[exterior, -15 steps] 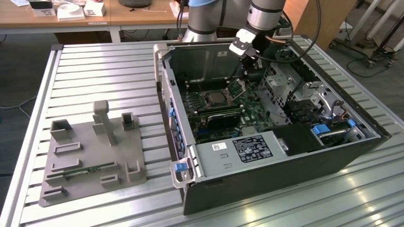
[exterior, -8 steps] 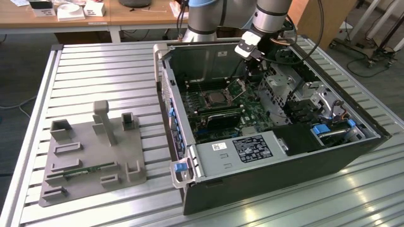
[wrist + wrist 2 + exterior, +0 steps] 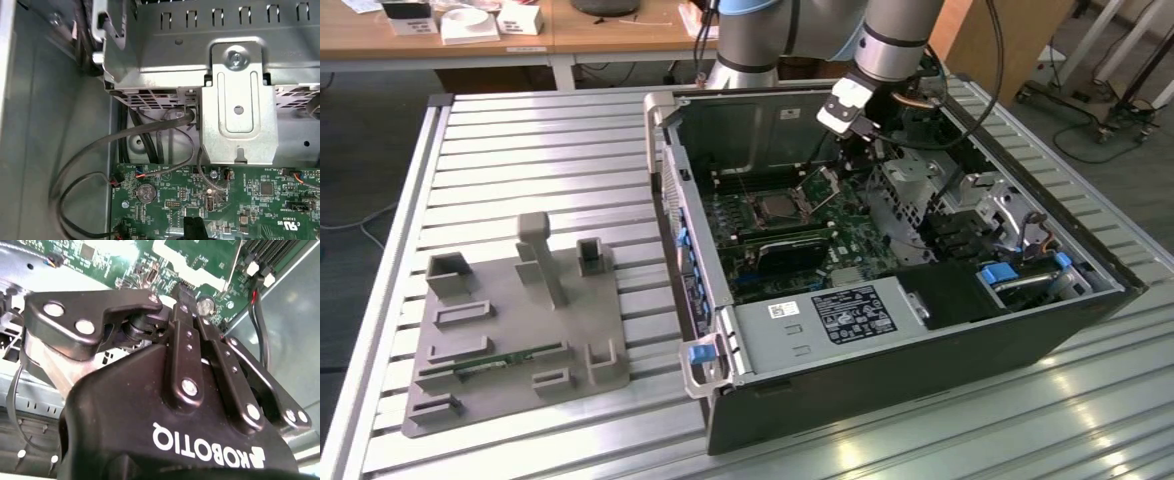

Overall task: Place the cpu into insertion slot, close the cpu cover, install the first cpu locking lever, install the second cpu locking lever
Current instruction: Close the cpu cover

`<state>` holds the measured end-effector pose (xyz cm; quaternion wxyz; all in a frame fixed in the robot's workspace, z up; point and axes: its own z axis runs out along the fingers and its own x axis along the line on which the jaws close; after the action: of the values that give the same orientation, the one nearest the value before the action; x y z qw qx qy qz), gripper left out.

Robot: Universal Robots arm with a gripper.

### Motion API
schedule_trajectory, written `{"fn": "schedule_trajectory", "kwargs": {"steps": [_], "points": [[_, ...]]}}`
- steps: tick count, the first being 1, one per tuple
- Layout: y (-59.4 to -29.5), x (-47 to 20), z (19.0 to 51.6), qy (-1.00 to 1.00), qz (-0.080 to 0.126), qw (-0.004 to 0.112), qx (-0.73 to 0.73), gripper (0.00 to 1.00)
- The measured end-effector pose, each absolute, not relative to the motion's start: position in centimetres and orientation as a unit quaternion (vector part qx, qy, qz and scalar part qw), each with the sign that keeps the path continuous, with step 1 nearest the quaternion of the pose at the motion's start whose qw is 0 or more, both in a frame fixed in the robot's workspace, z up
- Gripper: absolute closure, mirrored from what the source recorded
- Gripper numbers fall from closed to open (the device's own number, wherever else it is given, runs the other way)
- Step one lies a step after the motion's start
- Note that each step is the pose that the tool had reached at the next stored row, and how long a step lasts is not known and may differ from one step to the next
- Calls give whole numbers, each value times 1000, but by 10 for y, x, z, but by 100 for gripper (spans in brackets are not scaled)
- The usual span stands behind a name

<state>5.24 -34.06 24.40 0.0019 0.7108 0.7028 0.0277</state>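
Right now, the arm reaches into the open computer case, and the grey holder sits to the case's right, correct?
No. The exterior view shows the grey holder on the exterior view's left of the computer case, not its right. The arm's gripper does reach into the open case.

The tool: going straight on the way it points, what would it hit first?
The tool would most likely meet the green circuit board inside the computer case; depth is unclear.

Bright overhead light streaks glare across the slatted table, while shadow fills the computer case.
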Motion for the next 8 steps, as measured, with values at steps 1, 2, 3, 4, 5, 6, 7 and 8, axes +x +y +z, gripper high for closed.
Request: {"fn": "schedule_trajectory", "kwargs": {"steps": [1,2,3,4,5,6,7,8], "points": [[-341,52,243,703,26,1,711,89],[-341,52,242,703,24,-1,711,89],[-341,52,241,703,23,-3,711,89],[-341,52,240,703,21,-5,711,89],[-341,52,240,703,20,-5,711,89],[-341,52,240,703,20,-5,711,89],[-341,52,240,703,20,-5,711,89],[-341,52,240,703,20,-5,711,89]]}}
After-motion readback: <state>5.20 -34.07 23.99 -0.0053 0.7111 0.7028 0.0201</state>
